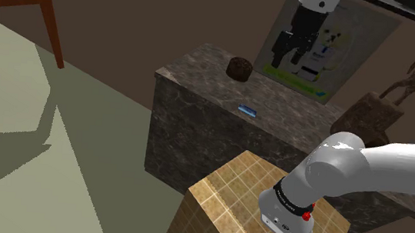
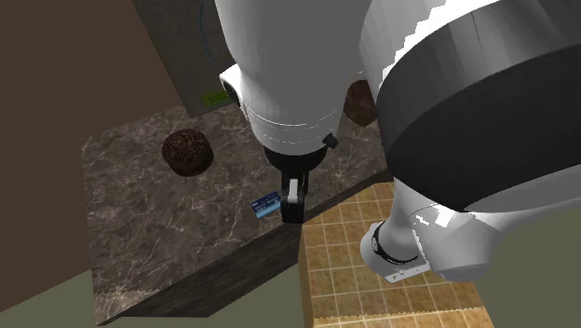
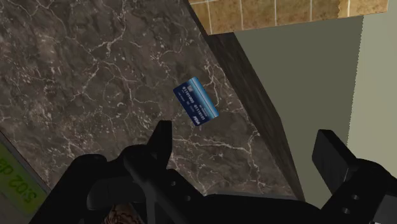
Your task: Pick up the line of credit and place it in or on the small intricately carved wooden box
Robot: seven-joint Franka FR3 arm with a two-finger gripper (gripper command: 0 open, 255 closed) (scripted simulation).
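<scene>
Fingers [image 3: 160, 137] of the gripper [image 3: 245, 145] stood apart, holding nothing, above the card [image 3: 197, 102] lying flat near the edge of the counter [image 3: 76, 76], well apart from the box [image 1: 239, 67]; the approach seemed in hand, with descent and closure next.

We see the card [image 1: 247, 110] lying on the counter [image 1: 202, 77] near the edge that faces the stand [image 1: 226, 194], which is just beside the counter. The box [image 1: 239, 67] sits on the same top, well apart from the card, nearer the poster [image 1: 363, 40] behind the counter. The gripper [image 3: 245, 133] hangs above the card.
</scene>
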